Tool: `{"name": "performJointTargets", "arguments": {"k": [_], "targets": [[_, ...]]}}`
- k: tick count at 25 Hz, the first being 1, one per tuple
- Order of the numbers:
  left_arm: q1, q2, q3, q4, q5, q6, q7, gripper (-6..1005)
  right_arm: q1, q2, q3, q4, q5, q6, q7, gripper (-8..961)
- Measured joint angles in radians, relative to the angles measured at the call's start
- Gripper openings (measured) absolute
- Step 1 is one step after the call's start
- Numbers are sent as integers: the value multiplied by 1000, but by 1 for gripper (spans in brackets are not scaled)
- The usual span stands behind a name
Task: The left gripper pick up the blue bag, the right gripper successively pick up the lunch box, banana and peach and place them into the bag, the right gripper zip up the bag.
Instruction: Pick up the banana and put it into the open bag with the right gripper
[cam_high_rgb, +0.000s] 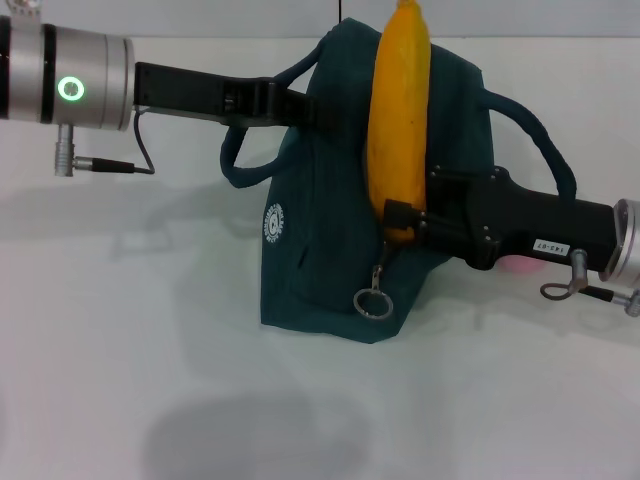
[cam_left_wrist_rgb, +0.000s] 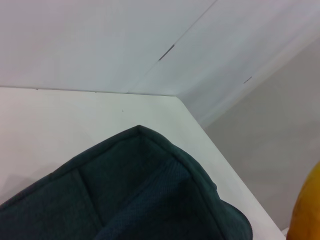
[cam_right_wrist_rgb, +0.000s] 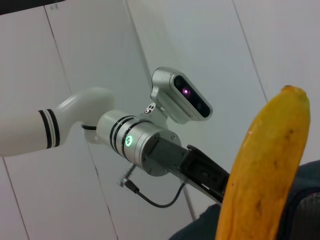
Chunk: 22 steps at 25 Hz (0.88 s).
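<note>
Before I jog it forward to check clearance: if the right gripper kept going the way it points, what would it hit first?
Probably the blue bag: the right gripper, holding the banana upright, points left at its front. Depth is unclear.

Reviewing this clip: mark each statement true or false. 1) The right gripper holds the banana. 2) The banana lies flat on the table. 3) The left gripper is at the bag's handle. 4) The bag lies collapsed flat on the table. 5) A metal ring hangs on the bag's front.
1) True: the right gripper is shut on the banana, near its lower end.
2) False: it stands roughly upright in front of the blue bag.
3) True: the left gripper is shut on the handle by the bag's top.
4) False: the bag stands upright on the table.
5) True: the ring hangs low on the front.
</note>
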Motion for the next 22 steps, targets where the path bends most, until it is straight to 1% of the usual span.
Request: {"name": "performJointTargets", "arguments": {"k": [3,12,16,20,22], "targets": [[0,0,0,0,0,0,0,50,-7,0,0,-6,2,6,6,526],[0,0,-2,0,0,0,-3,50,5,-3,-14,-16,-12,72,88,534],[1,0,-2,0,0,0,-3,50,4,-6,-67,-48,-13,100,133,643],[3,0,-2,0,0,0,-1,51,-13,-6,-72,-74,-8,90,142,752],[5,0,-2,0,0,0,-1,51,-37,-8,-54,-97,4,68,142,751]]}}
